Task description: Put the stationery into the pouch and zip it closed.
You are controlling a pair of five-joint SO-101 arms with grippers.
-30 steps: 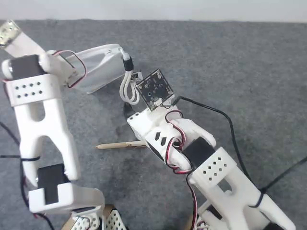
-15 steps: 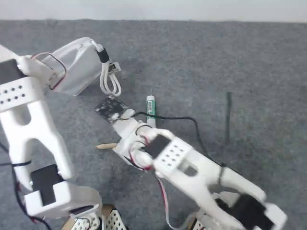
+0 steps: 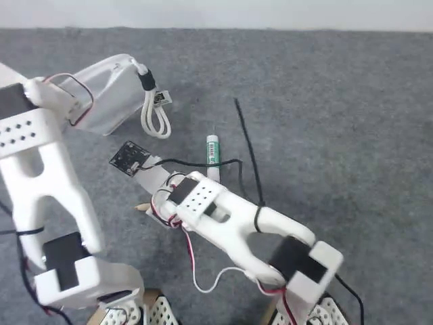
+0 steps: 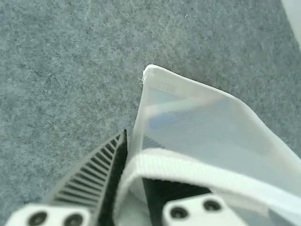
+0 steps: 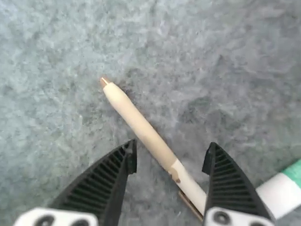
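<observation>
Right wrist view: slim beige pen [image 5: 141,125] lies on grey felt tabletop [image 5: 235,56] between jaws of spread right pincer [image 5: 171,148], long axis crossing the gap diagonally, while left pincer [image 4: 138,165] pinches translucent white pouch [image 4: 197,117].

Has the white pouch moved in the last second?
Yes. In the high view the pouch, held by the left gripper, shifted left relative to the beige pen, which stayed put.

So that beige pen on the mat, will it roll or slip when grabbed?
The pen looks round and smooth, so it may roll or slip if the open right hand closes off-centre. It seems stiff and light. The fuzzy mat probably damps rolling.
</observation>
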